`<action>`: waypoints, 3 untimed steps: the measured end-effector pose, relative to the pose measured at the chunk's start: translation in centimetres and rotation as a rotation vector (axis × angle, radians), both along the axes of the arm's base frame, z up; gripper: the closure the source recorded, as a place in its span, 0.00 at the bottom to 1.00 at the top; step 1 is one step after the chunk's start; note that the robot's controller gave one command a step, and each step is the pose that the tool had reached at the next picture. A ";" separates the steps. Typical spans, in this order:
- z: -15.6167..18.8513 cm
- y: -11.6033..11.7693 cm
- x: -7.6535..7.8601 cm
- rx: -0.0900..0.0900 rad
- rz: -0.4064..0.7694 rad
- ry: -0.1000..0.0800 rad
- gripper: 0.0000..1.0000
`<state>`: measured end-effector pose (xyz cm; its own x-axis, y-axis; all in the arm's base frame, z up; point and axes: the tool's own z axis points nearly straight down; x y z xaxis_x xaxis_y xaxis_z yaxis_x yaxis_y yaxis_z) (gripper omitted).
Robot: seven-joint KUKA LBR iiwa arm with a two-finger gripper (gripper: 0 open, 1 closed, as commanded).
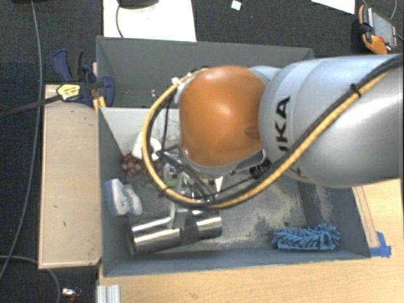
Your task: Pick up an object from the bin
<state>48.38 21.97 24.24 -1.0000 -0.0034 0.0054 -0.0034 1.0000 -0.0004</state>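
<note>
Metal cylinder, shiny, lies on its side at the lower left of the bin — gripper over its middle; jaw state cannot be told; best gripped squarely across, lest it roll.

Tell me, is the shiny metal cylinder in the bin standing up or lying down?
Lying down: the metal cylinder shows its long side along the floor of the bin.

A blue fuzzy duster lies lower right; a clear plastic piece and dark-red cluster lie left.
</note>
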 end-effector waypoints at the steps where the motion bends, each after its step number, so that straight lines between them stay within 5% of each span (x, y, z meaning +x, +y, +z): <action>1: 0.4 -0.1 0.2 0.002 -0.007 -0.007 0.00; 2: -16.3 -1.0 -0.5 0.004 0.248 -0.010 0.00; 3: -8.2 -0.3 -0.6 0.005 0.309 -0.018 0.00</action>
<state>47.77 21.68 16.05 -0.9516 -0.3071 -0.0128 -0.3072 0.9517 0.0022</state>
